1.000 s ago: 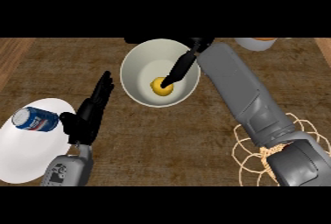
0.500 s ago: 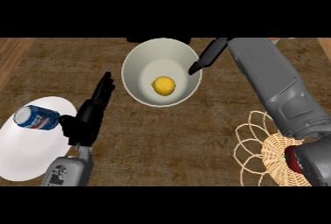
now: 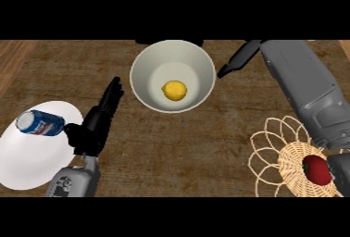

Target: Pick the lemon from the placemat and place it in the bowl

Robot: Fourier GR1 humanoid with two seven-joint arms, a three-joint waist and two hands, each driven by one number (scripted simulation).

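lemon (image 3: 175,90): lies in the bottom of the bowl, a little below its middle, with nothing touching it.
bowl (image 3: 147,69): white and round, standing on the counter near the top middle of the head view.
right hand (image 3: 237,60): just right of the bowl's rim and apart from it; its fingers (image 3: 227,69) are straight and held together, pointing down-left toward the bowl, and they hold nothing.
left hand (image 3: 96,121): at the lower left, between the plate and the bowl; its fingers are straight, pointing up toward the bowl's left side, and hold nothing.
placemat (image 3: 287,155): pale woven round mat with a looped edge, at the lower right, partly hidden by the right forearm.
red fruit (image 3: 316,169): rests on the placemat, close to the right forearm.
plate (image 3: 27,159): white, at the lower left, beside the left hand.
can (image 3: 40,123): blue, lying on its side on the plate's upper part.
counter (image 3: 178,152): dark brown wood grain, carrying everything.
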